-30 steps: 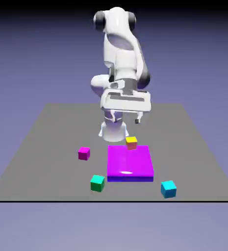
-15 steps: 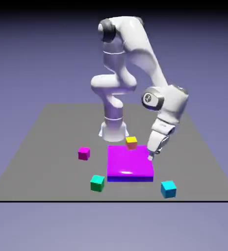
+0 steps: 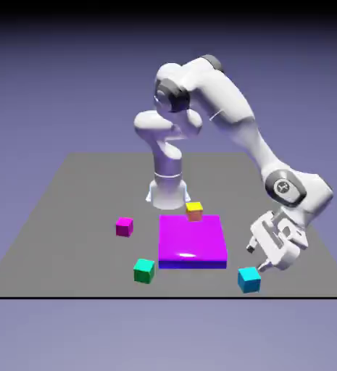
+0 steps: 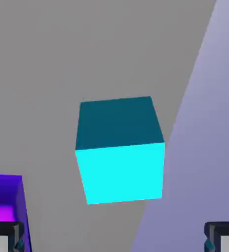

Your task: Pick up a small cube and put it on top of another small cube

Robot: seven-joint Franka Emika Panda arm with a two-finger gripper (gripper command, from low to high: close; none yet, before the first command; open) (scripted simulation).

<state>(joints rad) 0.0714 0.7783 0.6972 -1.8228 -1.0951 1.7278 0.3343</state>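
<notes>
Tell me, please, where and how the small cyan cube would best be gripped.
I would take the cyan cube by two opposite upright side faces, coming from straight above. It sits flat on the table with its top bare and stands apart from the magenta slab. The open gripper looks tilted, so it should probably straighten first.
</notes>
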